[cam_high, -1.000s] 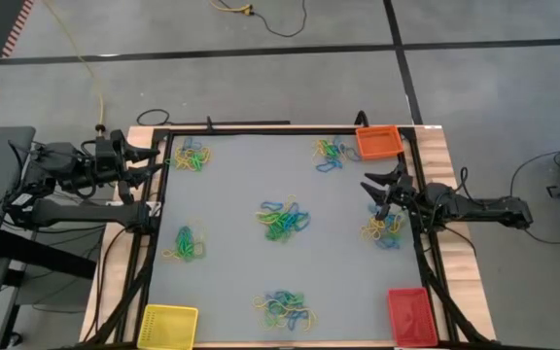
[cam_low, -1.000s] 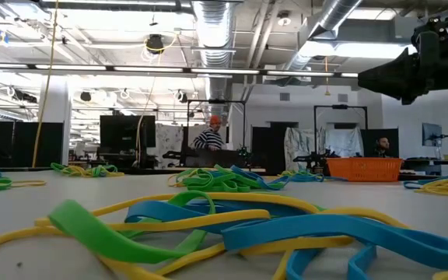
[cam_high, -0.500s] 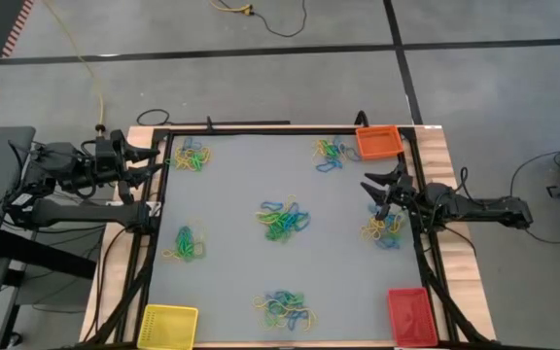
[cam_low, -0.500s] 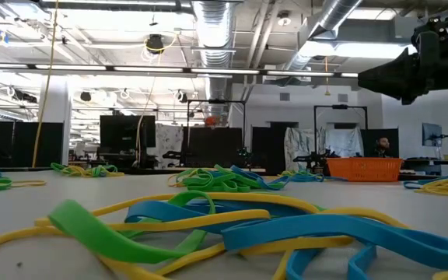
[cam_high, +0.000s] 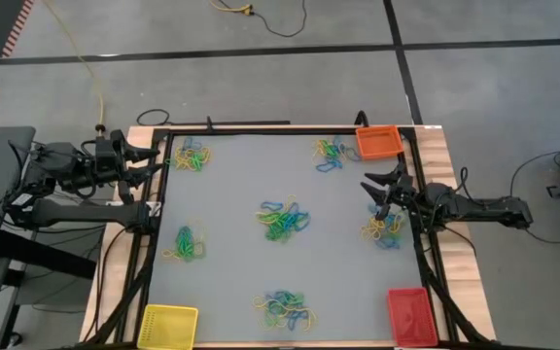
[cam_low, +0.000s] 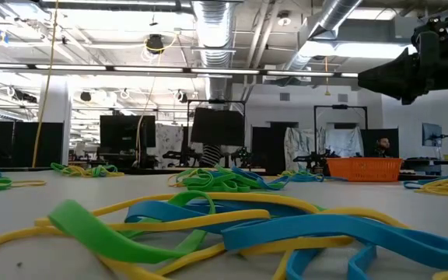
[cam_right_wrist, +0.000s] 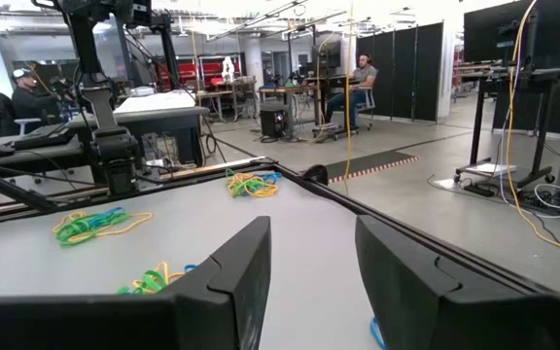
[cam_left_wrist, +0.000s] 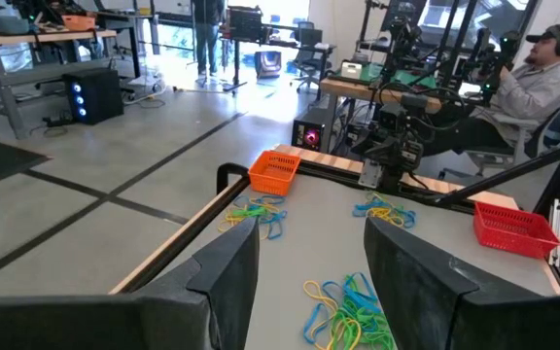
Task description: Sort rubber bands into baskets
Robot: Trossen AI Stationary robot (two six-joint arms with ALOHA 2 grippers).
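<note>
Yellow, green and blue rubber bands lie in several piles on the grey mat: far left (cam_high: pixel 192 156), far right (cam_high: pixel 331 154), centre (cam_high: pixel 283 220), left (cam_high: pixel 184 244), right (cam_high: pixel 384 229), near (cam_high: pixel 284 308). The orange basket (cam_high: pixel 378 142) stands at the far right corner, the yellow basket (cam_high: pixel 167 326) at the near left, the red basket (cam_high: pixel 409 316) at the near right. My left gripper (cam_high: pixel 156 162) hovers open at the table's left edge, beside the far-left pile. My right gripper (cam_high: pixel 370 197) stands open at the right edge, just beyond the right pile. Nothing lies between either pair of fingers (cam_left_wrist: pixel 309 262) (cam_right_wrist: pixel 309 272).
A black frame (cam_high: pixel 280 129) runs around the mat, with wooden margins outside it. In the low view the near pile (cam_low: pixel 232 225) fills the foreground and the orange basket (cam_low: pixel 362 167) stands at the far right. People sit and stand in the room beyond.
</note>
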